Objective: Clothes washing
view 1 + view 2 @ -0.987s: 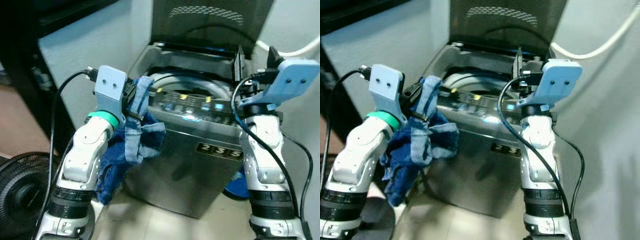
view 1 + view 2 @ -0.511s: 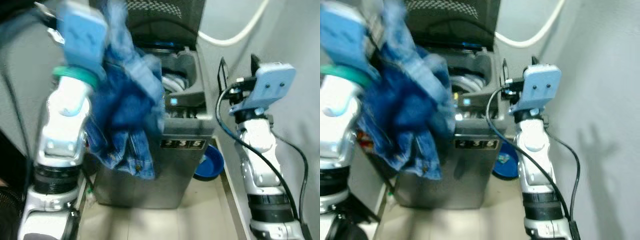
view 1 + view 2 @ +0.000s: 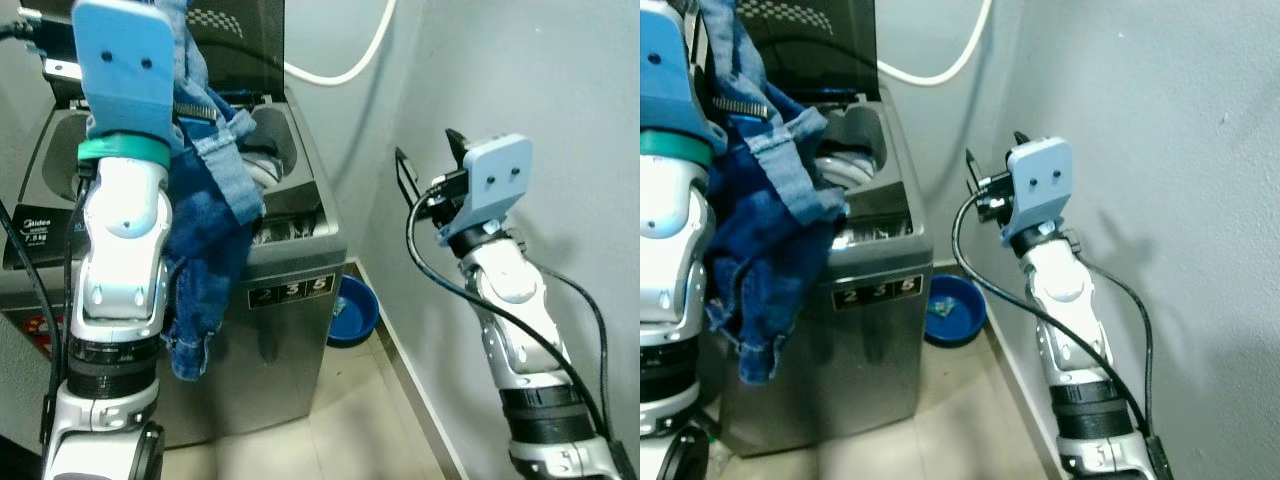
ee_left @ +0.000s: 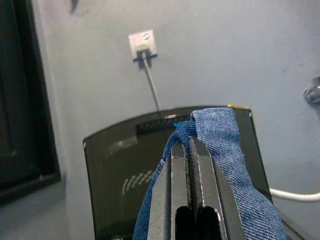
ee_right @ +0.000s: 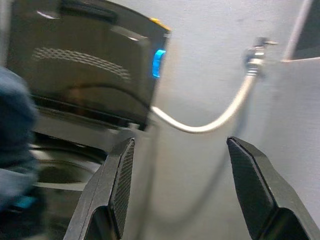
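A blue denim garment (image 3: 215, 230) hangs from my raised left arm, bunched against the front of the grey top-loading washing machine (image 3: 290, 250). Its upper folds reach over the open drum (image 3: 272, 160). In the left wrist view my left gripper (image 4: 192, 145) is shut on a fold of the denim (image 4: 215, 130), in front of the machine's raised dark lid (image 4: 125, 165). My right gripper (image 3: 430, 158) is open and holds nothing. It is held up to the right of the machine, close to the grey wall.
A blue basin (image 3: 350, 308) lies on the floor between the machine and the wall (image 3: 540, 80). A white hose (image 3: 345, 65) loops from a tap (image 5: 257, 55) down behind the lid. A wall socket (image 4: 142, 44) sits above the lid. Pale floor tiles (image 3: 340, 430) lie before the machine.
The camera has swung right, so the machine now sits at the left. My left arm has lifted the denim from beside the machine up to its open top. The right gripper stays open.
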Controlling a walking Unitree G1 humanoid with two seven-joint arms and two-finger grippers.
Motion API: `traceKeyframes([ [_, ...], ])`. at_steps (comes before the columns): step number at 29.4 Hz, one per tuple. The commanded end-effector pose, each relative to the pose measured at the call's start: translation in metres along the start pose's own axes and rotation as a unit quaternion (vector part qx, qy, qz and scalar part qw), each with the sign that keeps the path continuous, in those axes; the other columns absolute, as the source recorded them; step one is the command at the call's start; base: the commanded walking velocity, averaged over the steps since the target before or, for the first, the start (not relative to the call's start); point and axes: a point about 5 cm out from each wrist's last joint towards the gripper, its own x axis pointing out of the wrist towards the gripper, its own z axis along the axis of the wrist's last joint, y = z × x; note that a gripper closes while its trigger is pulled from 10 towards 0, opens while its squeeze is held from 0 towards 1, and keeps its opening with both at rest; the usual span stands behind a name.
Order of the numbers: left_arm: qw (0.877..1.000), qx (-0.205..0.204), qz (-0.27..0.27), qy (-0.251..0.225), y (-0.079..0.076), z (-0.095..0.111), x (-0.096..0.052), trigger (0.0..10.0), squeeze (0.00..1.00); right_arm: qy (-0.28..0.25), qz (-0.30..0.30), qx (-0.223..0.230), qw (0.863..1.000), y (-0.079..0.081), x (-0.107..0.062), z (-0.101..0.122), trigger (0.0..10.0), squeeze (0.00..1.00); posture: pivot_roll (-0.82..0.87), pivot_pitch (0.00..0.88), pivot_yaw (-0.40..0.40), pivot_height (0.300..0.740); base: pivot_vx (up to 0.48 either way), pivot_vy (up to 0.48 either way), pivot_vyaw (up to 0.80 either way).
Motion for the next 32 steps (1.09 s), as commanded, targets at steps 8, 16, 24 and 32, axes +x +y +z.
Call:
traceKeyframes([
  [8,1.0,0.011,0.025,-0.008,0.0,0.002,-0.001,10.0,0.0,0.004,0.014,-0.001,1.0,0.008,0.002,-0.001,10.0,0.0,0.09,0.0,-0.002,0.74,0.467,0.0,0.09],
  [16,1.0,0.011,0.022,-0.006,-0.004,0.001,0.0,10.0,0.0,0.006,-0.02,0.023,1.0,0.002,0.002,-0.003,10.0,0.0,0.09,0.0,0.005,0.74,0.462,0.0,0.16],
  [24,1.0,0.01,0.022,-0.004,-0.006,0.001,0.0,10.0,0.0,0.007,-0.02,0.029,0.999,0.001,-0.001,-0.005,10.0,0.0,0.08,0.0,0.009,0.74,0.388,0.0,0.0],
  [32,1.0,0.005,0.0,-0.004,-0.012,0.0,-0.002,10.0,0.0,0.007,-0.017,0.027,0.999,0.003,-0.002,-0.006,10.0,0.0,0.08,0.0,0.012,0.74,0.117,0.0,0.0],
])
